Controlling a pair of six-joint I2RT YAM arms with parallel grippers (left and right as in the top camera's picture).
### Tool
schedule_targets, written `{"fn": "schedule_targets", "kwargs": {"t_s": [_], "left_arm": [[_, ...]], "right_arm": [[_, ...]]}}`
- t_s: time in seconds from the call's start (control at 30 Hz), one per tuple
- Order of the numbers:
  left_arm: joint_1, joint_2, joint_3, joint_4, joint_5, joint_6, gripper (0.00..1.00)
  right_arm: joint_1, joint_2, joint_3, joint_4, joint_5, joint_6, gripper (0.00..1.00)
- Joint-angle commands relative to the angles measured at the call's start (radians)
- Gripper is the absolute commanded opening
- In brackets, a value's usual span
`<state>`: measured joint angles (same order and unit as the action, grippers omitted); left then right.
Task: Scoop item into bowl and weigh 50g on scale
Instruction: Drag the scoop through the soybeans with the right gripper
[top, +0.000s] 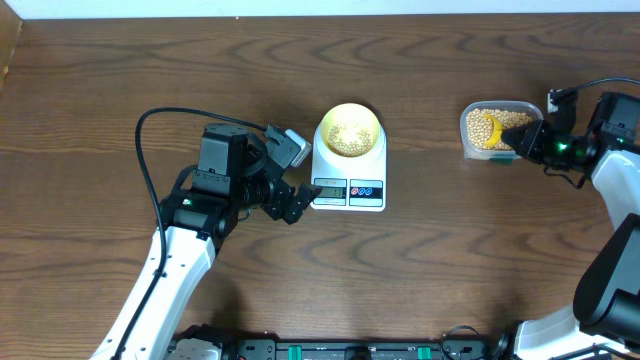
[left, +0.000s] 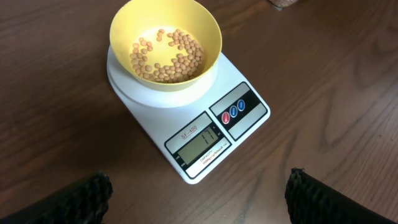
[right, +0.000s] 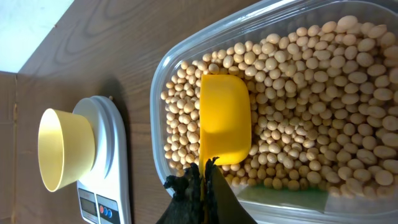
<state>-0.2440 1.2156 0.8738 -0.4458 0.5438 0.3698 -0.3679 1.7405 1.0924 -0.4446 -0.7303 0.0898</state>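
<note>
Right gripper (right: 202, 180) is pinching the thin handle of the yellow scoop (right: 224, 118), jaws closed narrowly on it, and is resting the scoop's cup on the heap of beans (right: 311, 124) in the clear tub (right: 157, 93). The tub is sitting to the right of the scale (left: 205, 118), well apart from it. That low hold seems meant to let the cup dig in for another load. The scoop's long axis is running in line with the fingers, cup end leading roughly toward the scale and handle end trailing away from it. I cannot tell whether its hollow is facing up. A thin layer of beans is lying in the bowl (left: 208, 28), which is sitting centred on the scale's platform behind the display. Just left of the scale, the left gripper (left: 198, 196) is hovering with jaws spread wide and empty, probably so its camera is watching the readout.
</note>
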Motion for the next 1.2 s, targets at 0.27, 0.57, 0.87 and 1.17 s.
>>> {"fn": "schedule_targets", "kwargs": {"t_s": [0.27,0.57,0.87,1.17], "left_arm": [[0.003,-0.009,-0.002,-0.002,-0.006,0.002,0.91],[0.003,-0.009,-0.002,-0.002,-0.006,0.002,0.91],[0.003,-0.009,-0.002,-0.002,-0.006,0.002,0.91],[0.003,-0.009,-0.002,-0.002,-0.006,0.002,0.91]], "right_arm": [[-0.008,0.012,0.005,0.007,-0.045,0.011,0.01],[-0.073,0.012,0.005,0.015,-0.145,0.01,0.01],[-0.148,0.012,0.005,0.019,-0.252,0.011,0.01],[-0.185,0.012,0.005,0.034,-0.336,0.01,0.01]]}}
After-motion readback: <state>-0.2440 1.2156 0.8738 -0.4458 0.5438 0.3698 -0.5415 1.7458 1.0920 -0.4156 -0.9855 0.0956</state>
